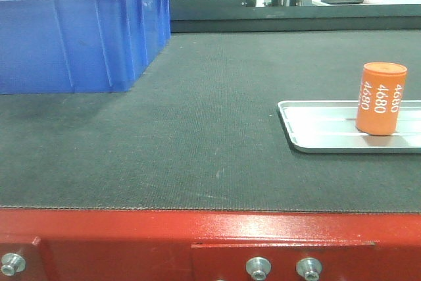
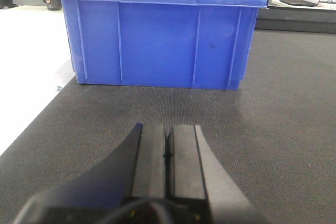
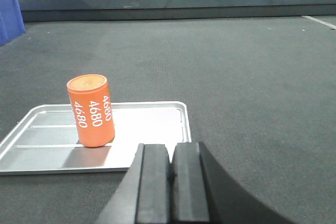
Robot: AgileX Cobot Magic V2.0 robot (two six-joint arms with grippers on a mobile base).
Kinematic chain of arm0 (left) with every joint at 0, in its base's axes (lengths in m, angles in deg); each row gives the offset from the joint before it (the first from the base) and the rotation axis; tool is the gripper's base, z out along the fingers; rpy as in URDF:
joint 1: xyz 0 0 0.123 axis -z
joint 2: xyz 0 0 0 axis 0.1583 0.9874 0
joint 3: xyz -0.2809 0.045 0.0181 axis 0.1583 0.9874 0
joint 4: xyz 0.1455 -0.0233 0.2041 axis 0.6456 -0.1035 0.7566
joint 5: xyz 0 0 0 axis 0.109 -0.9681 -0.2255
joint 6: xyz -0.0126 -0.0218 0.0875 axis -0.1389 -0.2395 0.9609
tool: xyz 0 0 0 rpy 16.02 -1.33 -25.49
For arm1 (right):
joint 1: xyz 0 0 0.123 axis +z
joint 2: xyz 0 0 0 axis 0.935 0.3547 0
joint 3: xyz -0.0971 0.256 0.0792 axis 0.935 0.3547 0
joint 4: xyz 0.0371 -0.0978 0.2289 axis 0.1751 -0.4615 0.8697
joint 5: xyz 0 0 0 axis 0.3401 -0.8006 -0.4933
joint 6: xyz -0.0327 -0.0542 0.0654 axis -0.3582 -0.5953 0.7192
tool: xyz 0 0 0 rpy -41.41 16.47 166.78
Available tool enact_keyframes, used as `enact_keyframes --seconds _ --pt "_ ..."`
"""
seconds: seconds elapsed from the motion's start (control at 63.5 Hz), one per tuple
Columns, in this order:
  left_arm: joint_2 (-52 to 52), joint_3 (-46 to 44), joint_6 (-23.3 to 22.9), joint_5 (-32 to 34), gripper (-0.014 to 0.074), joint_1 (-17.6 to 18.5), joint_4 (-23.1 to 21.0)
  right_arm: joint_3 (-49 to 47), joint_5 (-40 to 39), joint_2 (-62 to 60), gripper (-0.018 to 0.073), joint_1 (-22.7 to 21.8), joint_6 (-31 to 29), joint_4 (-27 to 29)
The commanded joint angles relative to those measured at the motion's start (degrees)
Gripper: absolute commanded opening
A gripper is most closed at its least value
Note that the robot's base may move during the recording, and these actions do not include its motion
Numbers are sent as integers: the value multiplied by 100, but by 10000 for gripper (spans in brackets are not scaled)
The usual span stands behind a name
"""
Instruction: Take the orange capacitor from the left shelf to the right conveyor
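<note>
An orange capacitor [image 1: 379, 99] marked 4680 stands upright on a silver tray [image 1: 316, 133] at the right of the dark belt. In the right wrist view the capacitor [image 3: 91, 110] stands on the left part of the tray [image 3: 152, 129]. My right gripper [image 3: 170, 151] is shut and empty, just in front of the tray's near edge, to the right of the capacitor. My left gripper [image 2: 168, 132] is shut and empty, low over the belt in front of a blue bin [image 2: 157, 35]. Neither gripper shows in the front view.
The blue plastic bin [image 1: 79, 34] stands at the back left of the belt [image 1: 197, 129]. A red metal frame with bolts [image 1: 197, 248] runs along the front edge. A white surface [image 2: 26, 77] lies left of the belt. Desks and people are far behind.
</note>
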Motion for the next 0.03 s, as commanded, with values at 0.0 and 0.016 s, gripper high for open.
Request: enact_keyframes --seconds 0.0,0.016 --pt "-54 -25 -9 501 -127 -17 -20 -29 -541 -79 47 -25 -3 1" --pt "-54 -25 -9 501 -127 -17 -20 -29 -541 -79 47 -25 -3 1"
